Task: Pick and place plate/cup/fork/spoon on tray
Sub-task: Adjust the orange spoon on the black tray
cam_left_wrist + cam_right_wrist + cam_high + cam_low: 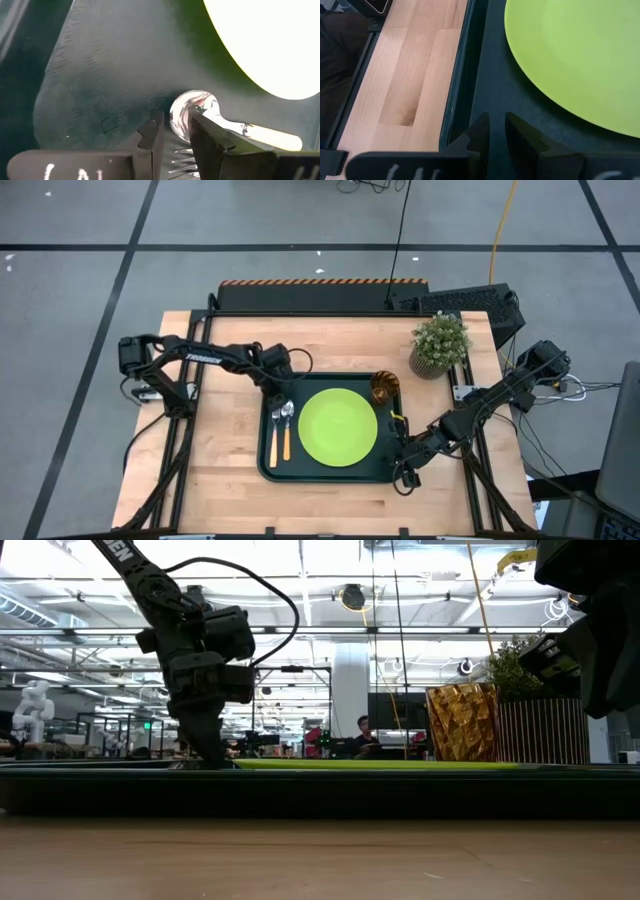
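The spoon point(288, 412) is lying on the tray point(268, 465), left of the plate point(338, 427), with its shiny bowl toward the far rim and its orange handle pointing toward the near edge. The fork point(275, 420) is lying just beside it on the outer side, parallel. The left claw point(277, 399) is standing directly over the spoon's bowl; in the left wrist view its fingers point(150, 137) are sitting slightly apart, straddling the bowl's edge without clearly clamping it, so the spoon looks set down rather than held. The spoon is likely light, stiff and slick on its metal end, and it sits very flat; the neck or the handle would probably give a surer pinch than the rounded bowl. The cup point(386, 388) is standing in the tray's far right corner, just beside the plate. The right claw point(408, 467) is hanging over the tray's right rim, fingers nearly together and holding nothing. A potted plant point(439, 345) is standing on the counter point(220, 490) beyond the tray.
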### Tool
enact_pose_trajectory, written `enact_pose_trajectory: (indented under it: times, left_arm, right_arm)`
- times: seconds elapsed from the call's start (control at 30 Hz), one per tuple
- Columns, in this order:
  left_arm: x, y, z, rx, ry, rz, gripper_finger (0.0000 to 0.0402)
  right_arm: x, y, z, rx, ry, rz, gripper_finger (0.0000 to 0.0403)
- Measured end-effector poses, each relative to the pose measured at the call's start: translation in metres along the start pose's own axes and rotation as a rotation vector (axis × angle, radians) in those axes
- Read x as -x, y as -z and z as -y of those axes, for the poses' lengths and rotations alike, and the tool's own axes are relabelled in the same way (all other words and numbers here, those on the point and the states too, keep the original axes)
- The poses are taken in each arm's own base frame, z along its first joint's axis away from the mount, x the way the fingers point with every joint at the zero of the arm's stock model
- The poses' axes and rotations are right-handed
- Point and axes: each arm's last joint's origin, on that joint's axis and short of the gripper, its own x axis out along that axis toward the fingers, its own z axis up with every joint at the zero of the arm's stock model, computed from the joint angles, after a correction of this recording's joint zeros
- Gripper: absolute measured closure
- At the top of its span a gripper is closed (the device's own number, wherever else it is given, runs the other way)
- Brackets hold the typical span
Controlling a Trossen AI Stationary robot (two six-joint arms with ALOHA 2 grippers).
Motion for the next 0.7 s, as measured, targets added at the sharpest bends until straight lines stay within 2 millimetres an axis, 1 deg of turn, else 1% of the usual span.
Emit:
enact_pose_trajectory:
  times: [0.47, 0.7]
  left_arm:
    - [-0.0041, 0.0022, 0.0099, -0.018, 0.029, -0.02, 0.0312]
    - [-0.0042, 0.0021, 0.0101, -0.02, 0.03, -0.019, 0.0312]
  right_arm:
    - [0.0, 0.0, 0.0, 0.001, 0.0, 0.001, 0.0348]
    - [0.0, 0.0, 0.0, 0.003, 0.0, 0.0, 0.0348]
